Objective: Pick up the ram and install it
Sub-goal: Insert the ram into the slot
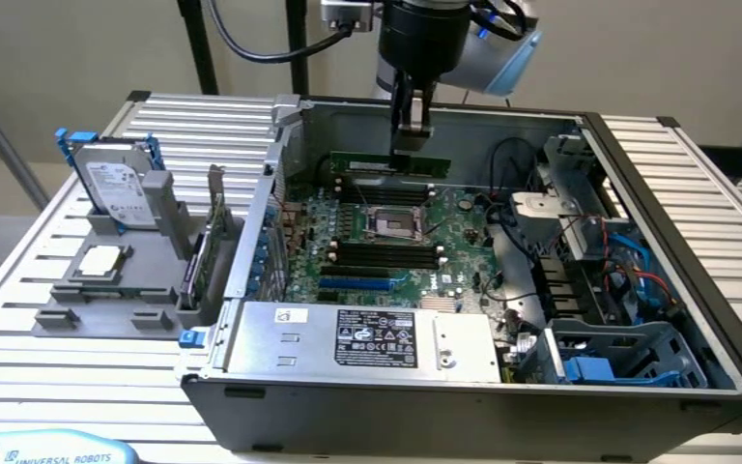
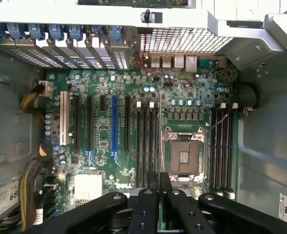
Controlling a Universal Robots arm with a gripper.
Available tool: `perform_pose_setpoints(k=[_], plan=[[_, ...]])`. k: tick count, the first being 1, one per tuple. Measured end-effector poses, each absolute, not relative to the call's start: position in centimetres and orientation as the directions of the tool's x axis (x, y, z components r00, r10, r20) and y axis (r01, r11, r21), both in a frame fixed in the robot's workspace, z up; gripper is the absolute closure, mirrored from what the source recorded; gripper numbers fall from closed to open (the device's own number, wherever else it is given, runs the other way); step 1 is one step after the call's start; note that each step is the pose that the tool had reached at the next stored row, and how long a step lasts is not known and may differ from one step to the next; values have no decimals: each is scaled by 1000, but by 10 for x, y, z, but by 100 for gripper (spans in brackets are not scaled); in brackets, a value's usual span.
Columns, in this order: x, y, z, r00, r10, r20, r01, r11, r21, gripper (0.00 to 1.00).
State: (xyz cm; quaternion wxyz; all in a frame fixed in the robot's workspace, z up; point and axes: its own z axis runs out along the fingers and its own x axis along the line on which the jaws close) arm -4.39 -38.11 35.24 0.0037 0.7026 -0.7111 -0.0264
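Note:
The ram point(image 1: 390, 162), a narrow dark-green stick, hangs level above the far end of the motherboard point(image 1: 455, 237) inside the open computer case point(image 1: 474, 406). My gripper point(image 1: 410, 137) comes down from above and is shut on the stick's top edge. In the wrist view the black fingers point(image 2: 146, 207) stand close together over the board, between the black memory slots point(image 2: 147, 146) beside the empty processor socket point(image 2: 185, 153). A second bank of memory slots point(image 2: 221, 146) lies on the socket's other side. The held stick is edge-on and hardly visible there.
On the exterior view's left, a grey fixture point(image 1: 100, 314) holds a hard drive point(image 1: 120, 188), a square silver chip point(image 1: 100, 259) and an upright expansion card point(image 1: 210, 232). The power supply point(image 1: 371, 333) sits at the case front, with cables and drive bays point(image 1: 603, 261) on the right.

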Motion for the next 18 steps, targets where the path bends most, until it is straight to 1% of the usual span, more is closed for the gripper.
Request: perform_pose_setpoints(k=[11,18], plan=[[-44,-380,332,-13,-999,-32,-999,11,43,87],[-44,-390,320,-13,-999,-32,-999,11,43,87]])
